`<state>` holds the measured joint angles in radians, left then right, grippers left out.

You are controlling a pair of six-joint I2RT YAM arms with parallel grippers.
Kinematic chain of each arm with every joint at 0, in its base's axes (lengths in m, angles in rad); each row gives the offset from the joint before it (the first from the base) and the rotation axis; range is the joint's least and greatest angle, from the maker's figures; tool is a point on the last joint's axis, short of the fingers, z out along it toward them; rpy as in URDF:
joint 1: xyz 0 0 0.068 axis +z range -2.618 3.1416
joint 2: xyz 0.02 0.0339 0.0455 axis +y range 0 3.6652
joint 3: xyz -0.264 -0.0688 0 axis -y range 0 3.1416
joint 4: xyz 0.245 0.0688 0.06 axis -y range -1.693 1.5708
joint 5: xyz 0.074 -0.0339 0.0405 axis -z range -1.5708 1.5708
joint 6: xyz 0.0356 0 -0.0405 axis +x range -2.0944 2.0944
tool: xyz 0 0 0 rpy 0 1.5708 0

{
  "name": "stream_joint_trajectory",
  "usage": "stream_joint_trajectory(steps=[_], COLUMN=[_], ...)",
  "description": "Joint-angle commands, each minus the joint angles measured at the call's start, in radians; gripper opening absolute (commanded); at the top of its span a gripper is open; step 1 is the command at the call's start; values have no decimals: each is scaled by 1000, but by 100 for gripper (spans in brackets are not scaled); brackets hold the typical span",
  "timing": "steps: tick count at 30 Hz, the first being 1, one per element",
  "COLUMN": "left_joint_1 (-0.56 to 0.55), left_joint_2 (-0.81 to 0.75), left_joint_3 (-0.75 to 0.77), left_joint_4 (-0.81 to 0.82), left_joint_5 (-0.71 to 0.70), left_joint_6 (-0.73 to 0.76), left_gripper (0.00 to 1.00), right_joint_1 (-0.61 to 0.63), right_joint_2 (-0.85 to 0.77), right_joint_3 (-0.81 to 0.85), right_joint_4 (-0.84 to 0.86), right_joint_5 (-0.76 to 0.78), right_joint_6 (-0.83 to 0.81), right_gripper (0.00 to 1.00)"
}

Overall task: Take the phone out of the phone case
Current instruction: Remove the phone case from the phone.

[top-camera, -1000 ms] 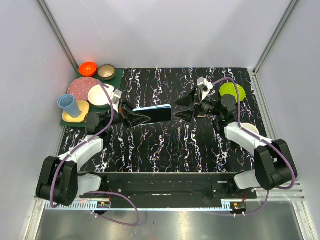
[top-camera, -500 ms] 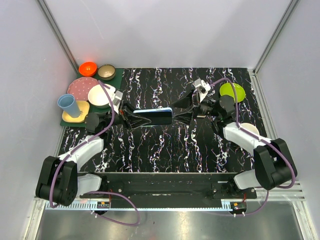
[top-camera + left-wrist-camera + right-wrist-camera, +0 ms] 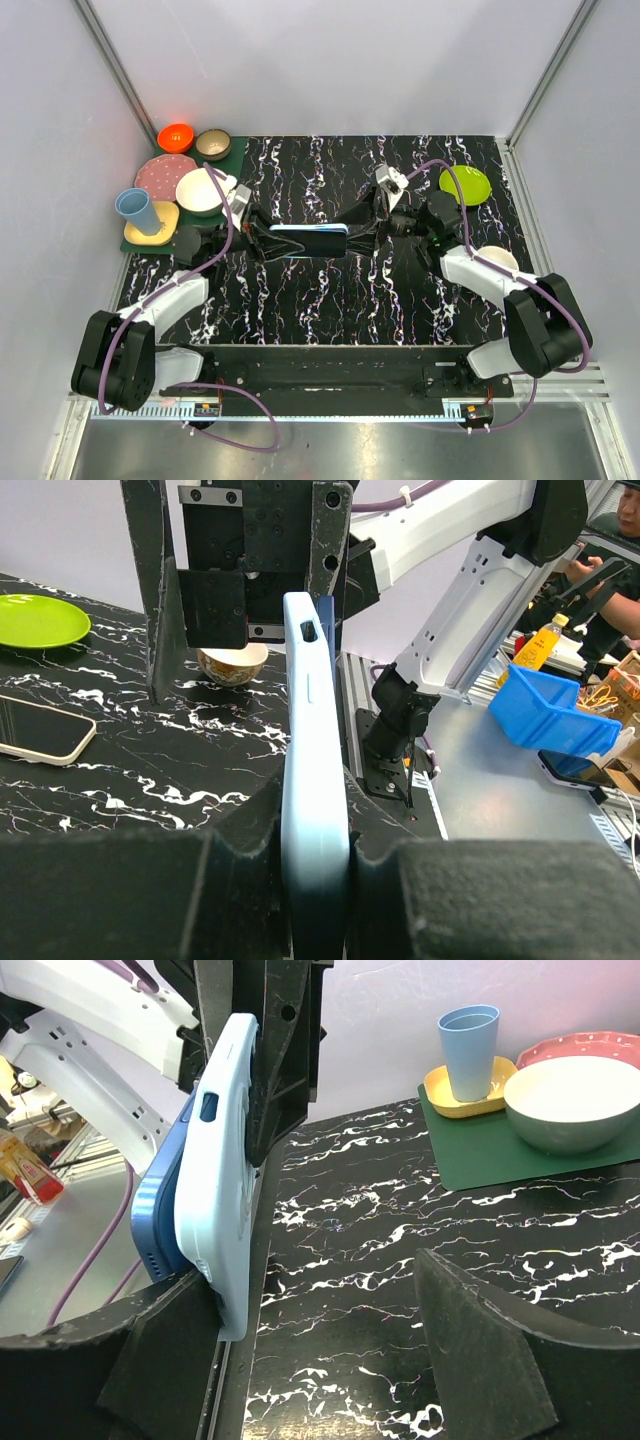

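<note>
My left gripper [image 3: 272,241] is shut on a phone in a light blue case [image 3: 310,240] and holds it edge-up above the middle of the table. In the left wrist view the case [image 3: 312,760] is pinched between the pads of my left gripper [image 3: 318,875]. My right gripper [image 3: 352,233] is open at the phone's right end. In the right wrist view the case [image 3: 225,1150] stands just inside my right gripper's [image 3: 320,1350] left finger [image 3: 165,1360]. The darker blue phone [image 3: 160,1195] shows behind the case, parted from it along that edge.
Dishes sit on a green mat [image 3: 235,158] at the back left: blue cup [image 3: 137,211], white bowl [image 3: 200,191], pink plate [image 3: 160,174], orange and brown bowls. A green plate [image 3: 465,183] and a cream bowl [image 3: 502,258] are on the right. Another phone [image 3: 40,730] lies flat on the table.
My right gripper has moved left up to the phone's right end. The left gripper has shifted right a little and turned the phone more edge-up.
</note>
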<state>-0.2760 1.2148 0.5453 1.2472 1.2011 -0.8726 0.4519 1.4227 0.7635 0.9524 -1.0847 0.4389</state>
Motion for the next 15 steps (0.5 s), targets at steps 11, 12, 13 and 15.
stream_joint_trajectory(steps=[11,12,13,15], left_joint_1=[1,1,1,1], left_joint_2=[-8,-6,-5,-4], left_joint_3=[2,2,2,2], left_joint_4=[49,50,47,44], left_joint_5=[-143,-144,-144,-147], left_joint_6=[72,73,75,75], left_gripper=[0,0,0,0], right_joint_1=[83,87,88,93], right_joint_2=[27,28,30,36], right_joint_3=[36,37,37,36], right_joint_4=[-57,-55,-53,-34], right_joint_5=[-17,-14,-11,-1], right_joint_6=[-80,-77,-77,-63], right_gripper=[80,79,79,79])
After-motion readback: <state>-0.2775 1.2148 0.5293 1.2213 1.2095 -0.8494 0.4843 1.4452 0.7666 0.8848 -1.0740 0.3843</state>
